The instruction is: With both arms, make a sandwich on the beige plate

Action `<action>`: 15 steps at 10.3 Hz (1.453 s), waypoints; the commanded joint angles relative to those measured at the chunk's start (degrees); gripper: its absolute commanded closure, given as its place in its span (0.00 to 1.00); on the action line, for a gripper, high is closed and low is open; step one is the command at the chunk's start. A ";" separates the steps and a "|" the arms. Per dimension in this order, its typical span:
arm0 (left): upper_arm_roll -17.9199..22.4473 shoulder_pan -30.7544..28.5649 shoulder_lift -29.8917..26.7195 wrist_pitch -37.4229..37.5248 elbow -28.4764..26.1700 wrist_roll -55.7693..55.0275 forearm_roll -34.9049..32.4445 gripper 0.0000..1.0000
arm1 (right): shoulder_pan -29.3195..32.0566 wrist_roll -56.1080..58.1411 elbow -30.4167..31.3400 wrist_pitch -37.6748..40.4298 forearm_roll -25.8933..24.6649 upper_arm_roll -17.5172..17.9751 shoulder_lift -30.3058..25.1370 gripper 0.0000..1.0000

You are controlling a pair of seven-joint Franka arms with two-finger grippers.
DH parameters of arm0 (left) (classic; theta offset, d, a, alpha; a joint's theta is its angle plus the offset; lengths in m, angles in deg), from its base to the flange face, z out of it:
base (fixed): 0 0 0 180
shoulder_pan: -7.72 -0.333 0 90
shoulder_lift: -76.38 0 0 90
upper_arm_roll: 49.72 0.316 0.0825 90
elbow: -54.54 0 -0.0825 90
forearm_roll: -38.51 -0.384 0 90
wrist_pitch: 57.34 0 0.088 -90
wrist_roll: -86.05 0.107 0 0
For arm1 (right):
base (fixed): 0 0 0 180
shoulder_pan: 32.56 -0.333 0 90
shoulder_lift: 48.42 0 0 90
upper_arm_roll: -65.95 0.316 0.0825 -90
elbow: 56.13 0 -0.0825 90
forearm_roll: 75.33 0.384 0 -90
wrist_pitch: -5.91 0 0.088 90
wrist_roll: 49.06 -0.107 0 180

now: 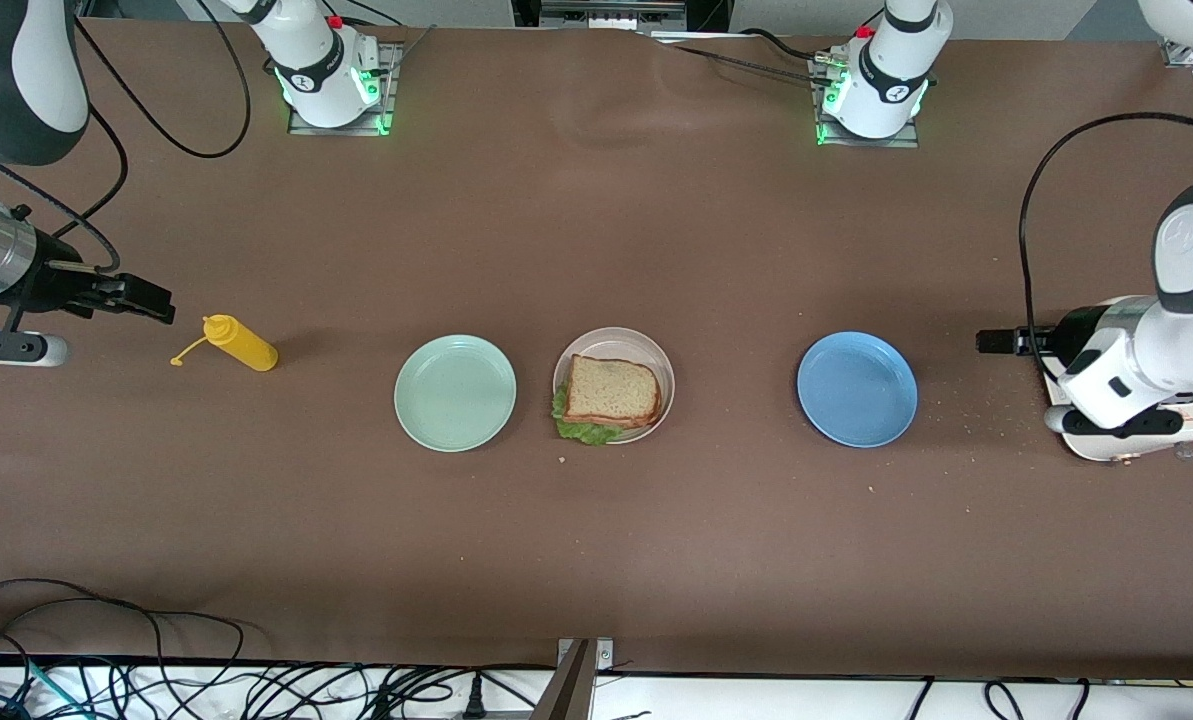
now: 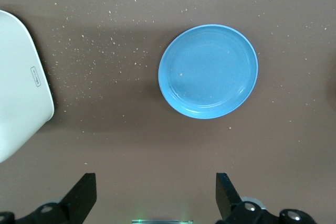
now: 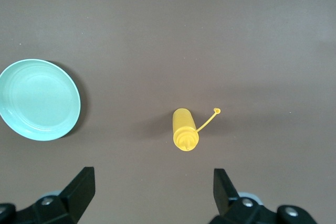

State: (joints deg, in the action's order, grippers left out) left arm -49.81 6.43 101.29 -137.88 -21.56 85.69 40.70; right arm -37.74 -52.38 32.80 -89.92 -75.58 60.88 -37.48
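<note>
The sandwich point(image 1: 611, 392), two brown bread slices with green lettuce showing at the edge, lies on the beige plate point(image 1: 617, 336) in the middle of the table. My left gripper point(image 1: 996, 342) hangs over the table at the left arm's end, beside the blue plate. In the left wrist view it point(image 2: 156, 182) is open and empty. My right gripper point(image 1: 146, 298) hangs over the table at the right arm's end, beside the yellow bottle. In the right wrist view it point(image 3: 154, 178) is open and empty. Both grippers are well apart from the sandwich.
A mint green plate point(image 1: 455, 392) sits beside the beige plate toward the right arm's end, a blue plate point(image 1: 857, 389) toward the left arm's end. A yellow squeeze bottle point(image 1: 241, 343) lies on its side. A white appliance point(image 1: 1136, 440) stands under the left arm. Crumbs dot the table point(image 2: 94, 51).
</note>
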 commanded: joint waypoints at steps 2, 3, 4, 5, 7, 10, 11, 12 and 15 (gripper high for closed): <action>-0.61 0.14 -4.85 2.31 -0.63 0.10 -1.57 0.00 | 0.88 -0.46 0.72 -1.20 1.13 0.33 -0.48 0.00; -0.79 0.32 -7.04 2.84 -0.72 0.18 -1.48 0.00 | 0.79 -0.46 0.02 -1.21 1.05 0.33 -0.04 0.00; -0.79 0.06 -9.07 2.93 -0.89 0.19 -1.13 0.00 | 0.70 -1.33 -0.25 -1.21 1.05 0.42 0.05 0.00; -0.79 0.06 -10.39 2.84 -1.68 0.19 -1.04 0.00 | 0.70 -1.34 -0.25 -1.21 1.05 0.42 0.05 0.00; -0.88 0.06 -11.63 1.01 -4.13 0.19 -1.04 0.00 | 0.70 -0.73 -0.25 -1.12 1.05 0.42 0.14 0.00; -1.14 0.32 -19.87 -10.13 -18.34 0.19 -1.04 0.00 | 0.79 -0.55 -0.25 -1.12 1.05 0.42 0.14 0.00; -1.32 0.67 -19.81 -10.69 -18.47 0.10 -1.04 0.00 | 0.79 -0.55 -0.25 -1.12 1.05 0.42 0.22 0.00; -1.32 0.67 -19.72 -10.60 -18.21 0.18 -1.04 0.00 | 0.79 -0.55 -0.25 -1.12 1.05 0.42 0.22 0.00; -1.23 0.58 -19.81 -10.52 -16.19 0.19 -1.13 0.00 | 0.70 -0.55 -0.25 -1.12 1.05 0.42 0.22 0.00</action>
State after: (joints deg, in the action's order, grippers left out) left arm -51.09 6.82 82.87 -147.70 -37.25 85.70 40.70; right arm -37.49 -53.03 32.88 -90.78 -75.50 60.90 -37.39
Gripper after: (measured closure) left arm 0.000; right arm 0.000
